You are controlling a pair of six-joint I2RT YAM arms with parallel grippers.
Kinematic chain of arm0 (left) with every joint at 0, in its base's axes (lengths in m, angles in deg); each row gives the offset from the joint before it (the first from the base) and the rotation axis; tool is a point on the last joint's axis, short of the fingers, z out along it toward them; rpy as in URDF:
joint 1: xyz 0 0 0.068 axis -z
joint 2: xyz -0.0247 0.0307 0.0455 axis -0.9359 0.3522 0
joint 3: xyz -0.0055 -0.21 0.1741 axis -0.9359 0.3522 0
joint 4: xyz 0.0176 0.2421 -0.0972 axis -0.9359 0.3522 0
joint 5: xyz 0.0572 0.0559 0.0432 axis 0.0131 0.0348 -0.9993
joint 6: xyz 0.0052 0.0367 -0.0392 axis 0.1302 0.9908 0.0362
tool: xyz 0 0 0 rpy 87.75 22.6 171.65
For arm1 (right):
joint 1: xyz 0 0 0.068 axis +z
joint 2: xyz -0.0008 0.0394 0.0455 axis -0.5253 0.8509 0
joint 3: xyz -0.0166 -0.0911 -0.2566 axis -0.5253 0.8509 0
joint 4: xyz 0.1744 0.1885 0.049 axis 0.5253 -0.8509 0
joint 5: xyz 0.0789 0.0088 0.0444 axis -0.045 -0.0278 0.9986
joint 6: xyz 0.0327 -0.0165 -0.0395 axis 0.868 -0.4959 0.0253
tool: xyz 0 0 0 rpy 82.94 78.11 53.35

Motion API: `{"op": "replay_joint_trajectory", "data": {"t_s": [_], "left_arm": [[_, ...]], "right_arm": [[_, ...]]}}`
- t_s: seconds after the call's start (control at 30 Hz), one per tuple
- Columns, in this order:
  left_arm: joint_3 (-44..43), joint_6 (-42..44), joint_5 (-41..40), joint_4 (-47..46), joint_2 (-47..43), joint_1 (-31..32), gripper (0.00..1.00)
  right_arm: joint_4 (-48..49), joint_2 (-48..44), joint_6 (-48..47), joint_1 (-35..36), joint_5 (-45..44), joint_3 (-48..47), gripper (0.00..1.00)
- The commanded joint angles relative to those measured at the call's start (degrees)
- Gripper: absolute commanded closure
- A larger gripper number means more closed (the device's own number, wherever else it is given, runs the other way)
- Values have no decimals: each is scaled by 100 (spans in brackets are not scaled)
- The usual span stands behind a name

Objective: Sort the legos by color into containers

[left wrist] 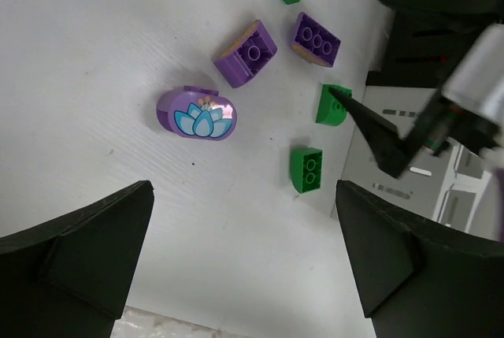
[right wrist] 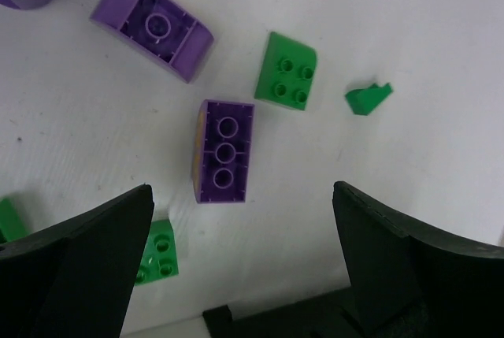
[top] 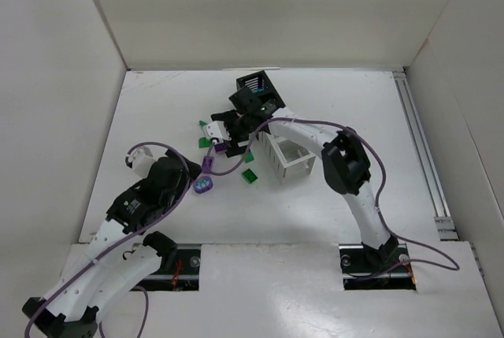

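Legos, purple and green, lie loose on the white surface just left of the containers. Beside the containers, the right pincer hangs wide over a purple three-stud brick. Farther from the containers, the left pincer hovers wide and empty near a lotus-printed purple piece.

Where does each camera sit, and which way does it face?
Top external: overhead behind the robot, faces the table; left arm, right arm show.
Left wrist: on that wrist, faces the lotus piece; open left gripper shows.
Right wrist: on that wrist, faces the three-stud purple brick; open right gripper shows.
Both wrist views share that brick.
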Motion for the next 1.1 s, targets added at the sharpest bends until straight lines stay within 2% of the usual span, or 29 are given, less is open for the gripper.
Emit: {"op": "replay_joint_trajectory", "data": {"t_s": [0.0, 0.13, 0.27, 0.37, 0.53, 0.6, 0.7, 0.73, 0.87, 1.0, 1.07], "left_arm": [[43, -505, 7, 235, -175, -6, 0], [43, -505, 7, 297, -123, -6, 0], [43, -453, -46, 297, 53, -6, 0], [43, -400, -46, 297, 115, -6, 0], [-10, -400, -99, 297, 168, -6, 0], [-62, -400, -99, 297, 168, -6, 0], [-62, -400, -99, 349, 54, -6, 0], [-62, -400, -99, 349, 53, -6, 0], [-62, -453, -152, 402, -8, -6, 0], [-62, -392, -152, 403, -8, -6, 0], [-62, -391, -152, 315, -8, -6, 0]], "right_arm": [[-665, 509, -323, -37, 210, -696, 0], [-666, 800, -254, -37, 543, -838, 0], [-472, 984, 19, -37, 710, -838, 7], [-270, 1151, 282, -37, 711, -838, 7], [-7, 1310, 801, -98, 763, -890, 22], [108, 1380, 1012, -159, 815, -890, 24], [222, 1433, 1188, -212, 816, -890, 33], [223, 1433, 1188, -213, 816, -890, 43], [275, 1486, 1241, -213, 948, -890, 61], [459, 1048, 1241, -213, 1211, -724, 76], [609, 503, 1241, -213, 1500, -443, 79]]}}
